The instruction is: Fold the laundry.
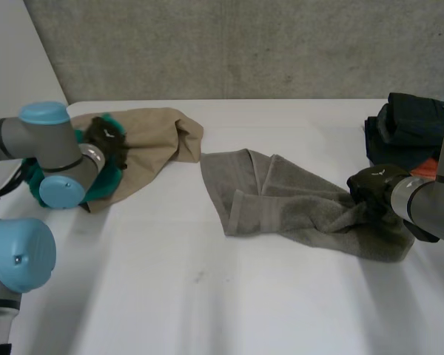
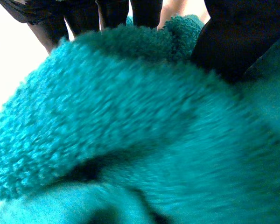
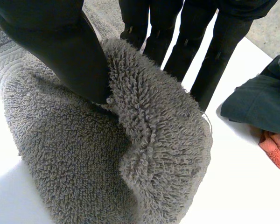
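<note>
A grey towel (image 1: 281,203) lies crumpled across the middle of the white table (image 1: 207,296). My right hand (image 1: 371,188) grips its right end; in the right wrist view the thumb (image 3: 60,46) pinches a fold of the grey towel (image 3: 144,154) against the fingers. At the far left a teal fleece cloth (image 1: 103,183) lies bunched with a tan cloth (image 1: 159,137). My left hand (image 1: 107,139) sits on that heap. In the left wrist view the teal fleece (image 2: 130,116) is bunched between the thumb (image 2: 238,32) and the fingers.
A pile of dark clothes (image 1: 411,126) with an orange cloth (image 1: 429,168) lies at the back right, just behind my right hand. The same dark cloth (image 3: 261,102) and orange cloth (image 3: 276,148) lie beside the towel. Bare table stretches along the front.
</note>
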Motion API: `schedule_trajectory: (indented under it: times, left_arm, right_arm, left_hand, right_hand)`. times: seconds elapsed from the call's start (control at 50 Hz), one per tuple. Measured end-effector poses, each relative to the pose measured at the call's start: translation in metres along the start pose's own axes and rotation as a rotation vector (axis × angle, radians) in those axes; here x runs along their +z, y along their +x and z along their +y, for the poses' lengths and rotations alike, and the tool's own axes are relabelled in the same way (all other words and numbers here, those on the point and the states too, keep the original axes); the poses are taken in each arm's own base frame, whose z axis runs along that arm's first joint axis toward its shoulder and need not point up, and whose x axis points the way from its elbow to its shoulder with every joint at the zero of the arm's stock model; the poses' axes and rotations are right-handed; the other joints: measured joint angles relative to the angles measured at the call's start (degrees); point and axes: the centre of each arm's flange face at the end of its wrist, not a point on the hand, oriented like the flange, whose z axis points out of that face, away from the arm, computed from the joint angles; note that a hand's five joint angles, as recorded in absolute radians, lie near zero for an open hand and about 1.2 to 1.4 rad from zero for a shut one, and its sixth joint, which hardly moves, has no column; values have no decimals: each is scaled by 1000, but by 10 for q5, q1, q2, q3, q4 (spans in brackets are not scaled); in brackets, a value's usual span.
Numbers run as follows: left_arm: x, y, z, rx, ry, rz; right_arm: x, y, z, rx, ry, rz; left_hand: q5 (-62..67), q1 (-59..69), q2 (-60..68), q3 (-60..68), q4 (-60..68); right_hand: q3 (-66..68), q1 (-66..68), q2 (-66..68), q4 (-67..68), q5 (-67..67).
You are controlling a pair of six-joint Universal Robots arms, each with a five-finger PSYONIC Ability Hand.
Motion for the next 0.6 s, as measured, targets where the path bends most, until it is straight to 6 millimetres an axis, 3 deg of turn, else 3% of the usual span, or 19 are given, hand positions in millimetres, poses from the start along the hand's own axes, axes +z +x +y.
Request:
schedule_trajectory:
  times: [0.14,0.24,0.3,0.34,0.36,0.38,0.42,0.48,0.6]
  left_arm:
    - [13,-49,35,83,-179,-294]
    - [16,-69,57,107,-243,-376]
    - [15,-74,59,89,-239,-381]
    - [12,-77,54,59,-219,-377]
    - [10,-79,48,31,-199,-375]
    - [8,-80,45,13,-186,-374]
    - [2,-83,31,-48,-140,-373]
    - [-7,-87,8,-138,-67,-375]
    - [-28,-79,-39,-283,99,-322]
  right_arm:
    - [-1,-1,-1,-4,3,-4]
    - [-2,-3,-1,-6,4,-8]
    - [-2,-4,-1,-7,5,-10]
    - [-2,-4,-1,-7,6,-11]
    - [-3,-4,-2,-6,6,-11]
    - [-3,-4,-2,-6,7,-11]
    - [-4,-4,-3,-5,9,-11]
    - [-6,-4,-4,-4,14,-8]
    - [-9,-1,-7,1,27,-4]
  left_hand:
    - [0,0,4,5,6]
    - [0,0,8,9,7]
    - [0,0,9,9,9]
    - [0,0,9,9,9]
    - [-57,-63,-70,-60,-64]
    - [-57,-63,-70,-60,-64]
    - [-292,-327,-310,-308,-307]
    - [-485,-500,-506,-503,-527]
    - [-511,-512,-539,-539,-564]
  right_hand:
    - [0,0,0,0,0]
    - [0,0,0,0,0]
    - [0,0,0,0,0]
    - [0,0,0,0,0]
    - [0,0,0,0,0]
    - [0,0,0,0,0]
    - [0,0,0,0,0]
    - [0,0,0,0,0]
    - [0,0,0,0,0]
